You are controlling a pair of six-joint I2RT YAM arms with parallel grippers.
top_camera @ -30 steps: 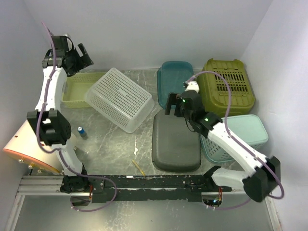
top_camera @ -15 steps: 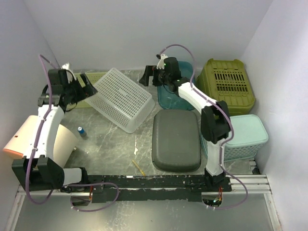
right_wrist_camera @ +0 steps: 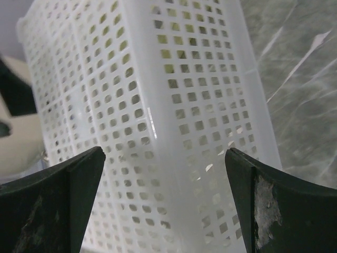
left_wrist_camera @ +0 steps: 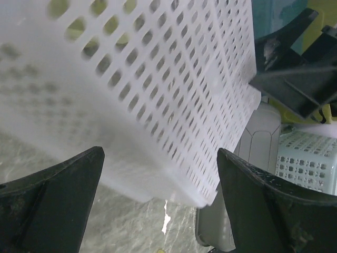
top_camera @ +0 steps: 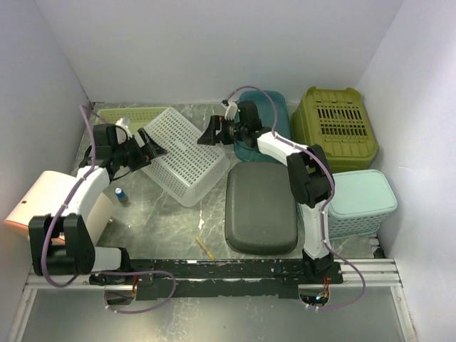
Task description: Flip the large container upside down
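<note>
White plastic basket, perforated all over, tilted

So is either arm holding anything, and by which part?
Nothing is gripped. The left gripper and right gripper flank the white basket with fingers spread wide, closed on no part of it; whether they touch it cannot be told.

We see the large container, a white plastic basket whose walls and base are pierced by rows of small holes. It lies left of centre on the table, toward the far side. It sits tilted, base turned upward, rim lowest at the near right.
</note>
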